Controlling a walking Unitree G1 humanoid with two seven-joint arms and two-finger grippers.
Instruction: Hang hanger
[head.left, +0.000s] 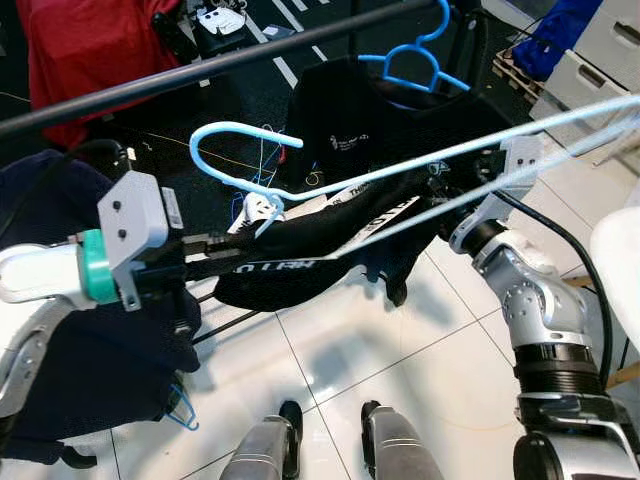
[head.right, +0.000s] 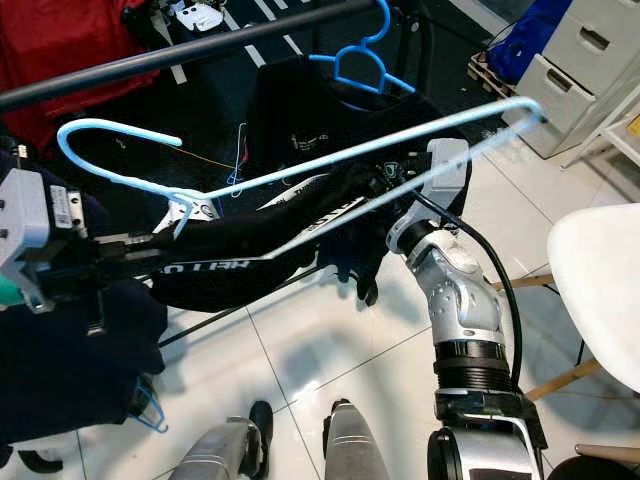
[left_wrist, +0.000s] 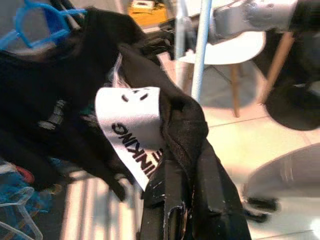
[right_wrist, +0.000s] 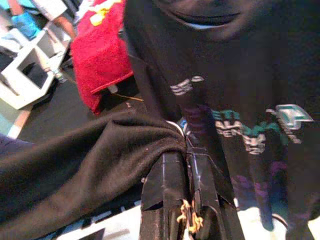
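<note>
Left eye view showed both grippers, left gripper (head.left: 215, 250) and right gripper (head.left: 440, 185), clamped on the black garment (head.left: 300, 250) draped on the light blue hanger (head.left: 240, 140), below the rail (head.left: 200, 68), so putting the garment on the hanger seemed under way; next, the garment's other shoulder needed pulling over the hanger's bare end

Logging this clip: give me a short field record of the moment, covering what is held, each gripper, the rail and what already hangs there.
held item: black garment partly on a light blue hanger, stretched between the two grippers
left gripper: shut on the black garment near its white label
right gripper: shut on the garment's other end
hanger hook: below the black rail, not yet on it
already hanging: another black shirt on a blue hanger
surroundings: white tiled floor, white chair, red cloth
</note>
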